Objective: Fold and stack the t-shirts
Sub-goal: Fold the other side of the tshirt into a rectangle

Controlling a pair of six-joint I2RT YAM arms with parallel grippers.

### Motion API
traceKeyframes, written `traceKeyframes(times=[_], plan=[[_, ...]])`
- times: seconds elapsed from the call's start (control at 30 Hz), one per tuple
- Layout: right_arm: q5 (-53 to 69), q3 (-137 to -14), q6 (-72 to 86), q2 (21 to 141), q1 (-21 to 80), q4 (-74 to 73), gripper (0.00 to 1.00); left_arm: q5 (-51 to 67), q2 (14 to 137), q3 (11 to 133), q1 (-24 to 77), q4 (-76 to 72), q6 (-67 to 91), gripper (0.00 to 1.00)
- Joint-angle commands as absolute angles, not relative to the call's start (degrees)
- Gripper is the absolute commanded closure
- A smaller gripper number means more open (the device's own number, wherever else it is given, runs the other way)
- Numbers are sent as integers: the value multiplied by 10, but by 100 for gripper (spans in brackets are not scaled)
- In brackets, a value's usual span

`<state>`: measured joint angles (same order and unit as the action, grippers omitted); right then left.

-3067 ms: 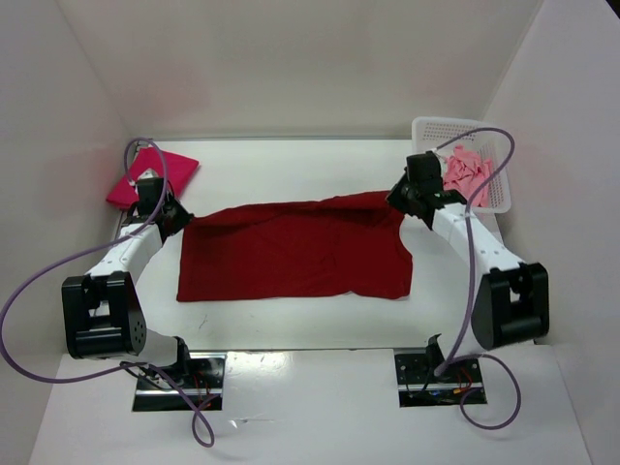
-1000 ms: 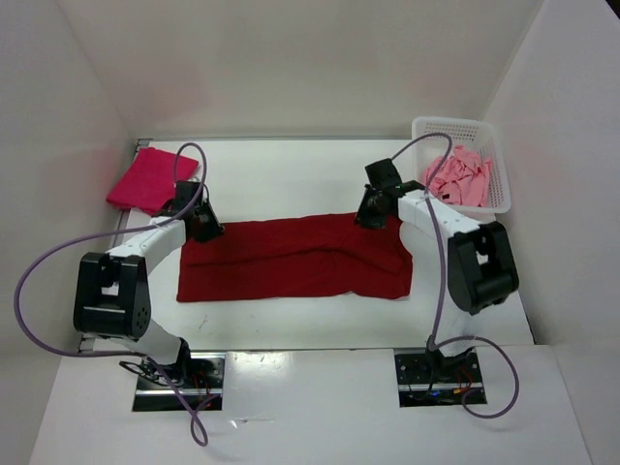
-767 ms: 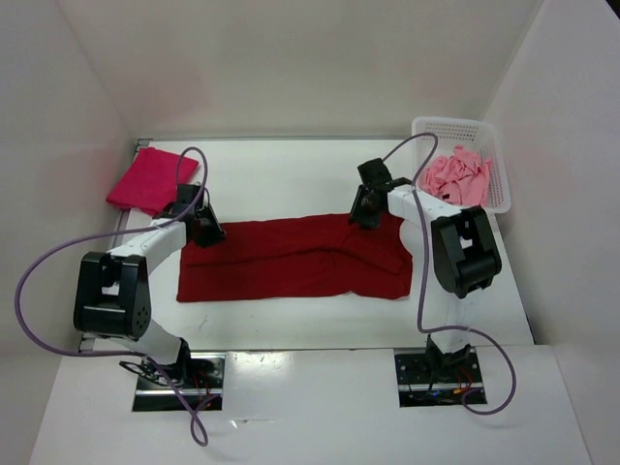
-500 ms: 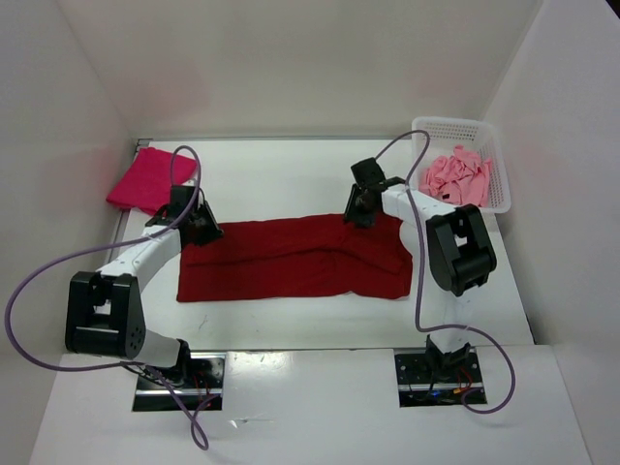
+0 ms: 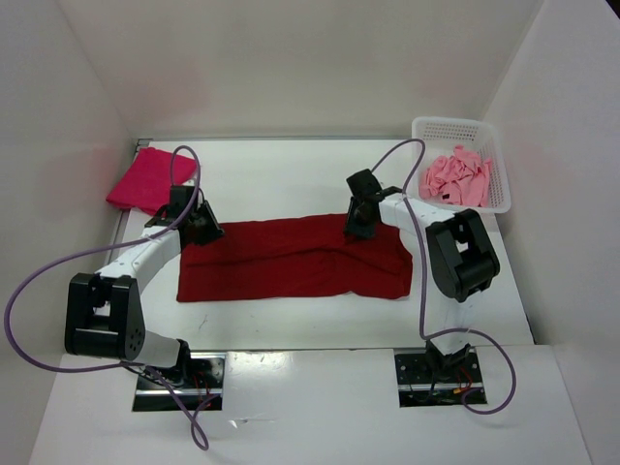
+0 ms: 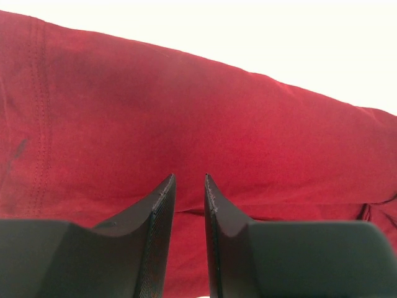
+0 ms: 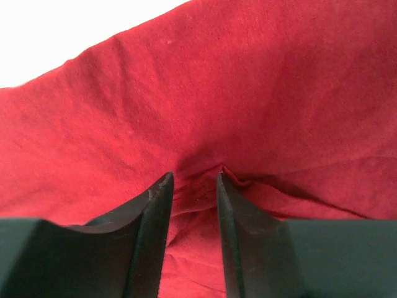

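A darker red t-shirt [image 5: 291, 263] lies folded into a long band across the middle of the table. My left gripper [image 5: 205, 231] sits at its back left corner. In the left wrist view that gripper [image 6: 189, 179] has its jaws a narrow gap apart over the red cloth [image 6: 186, 105], with nothing between them. My right gripper [image 5: 356, 229] is low on the shirt's back edge, right of centre. In the right wrist view it [image 7: 194, 177] is open, tips on the cloth [image 7: 217, 93] with a small pucker between them. A crimson-magenta t-shirt [image 5: 150, 180] lies folded at the back left. A light pink t-shirt [image 5: 461, 175] is crumpled in the basket.
The white perforated basket [image 5: 444, 127] stands at the back right corner, against the right wall. White walls close in the table [image 5: 291, 174] on the left, back and right. Purple cables loop from both arms above the table's sides.
The shirt's back part has been folded forward into a narrower band. Over the last second the right gripper slid left along the back edge and its jaws widened. The left gripper barely moved.
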<state>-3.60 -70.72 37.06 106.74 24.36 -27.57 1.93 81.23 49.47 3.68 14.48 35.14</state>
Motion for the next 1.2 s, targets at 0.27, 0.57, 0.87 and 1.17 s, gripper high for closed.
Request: traceKeyframes(times=[0.27, 0.57, 0.87, 1.17], plan=[[-69, -700, 377, 1040, 264, -289, 62, 39, 795, 492, 36, 123, 362, 68], [-41, -701, 377, 1014, 276, -289, 92, 44, 795, 492, 36, 118, 362, 68], [-3, -614, 437, 905, 324, -300, 97, 44, 795, 492, 36, 118, 362, 68], [-32, -685, 384, 932, 290, -323, 79, 49, 795, 498, 36, 118, 362, 68]])
